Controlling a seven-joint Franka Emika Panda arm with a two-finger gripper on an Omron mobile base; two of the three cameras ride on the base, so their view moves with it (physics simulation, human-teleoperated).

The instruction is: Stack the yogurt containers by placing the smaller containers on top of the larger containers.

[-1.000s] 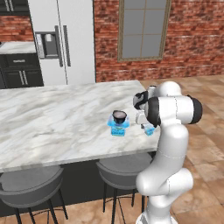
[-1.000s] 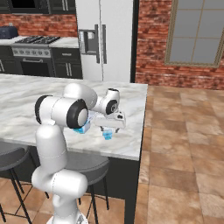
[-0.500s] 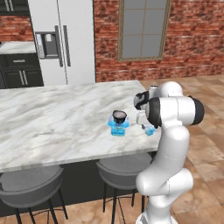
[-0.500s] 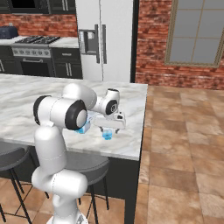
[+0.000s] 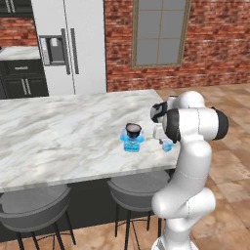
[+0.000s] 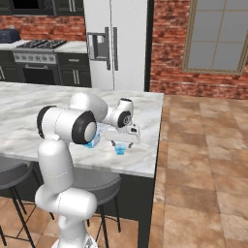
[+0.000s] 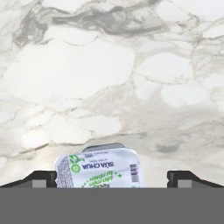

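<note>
dark cup point(image 5: 133, 129): upright on big blue tub point(image 5: 132, 142) | tiny blue tub point(image 6: 119, 149): near counter's front-right corner, apart

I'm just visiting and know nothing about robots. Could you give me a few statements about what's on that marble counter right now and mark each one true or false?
1. The dark round cup sits on top of the larger light-blue tub. True.
2. The gripper is clamped shut on the tiny tub. False: its jaws stand wide open around it.
3. The tiny tub rests on the marble counter. True.
4. The tiny tub's lid is plain black. False: it is white with green printing.
</note>
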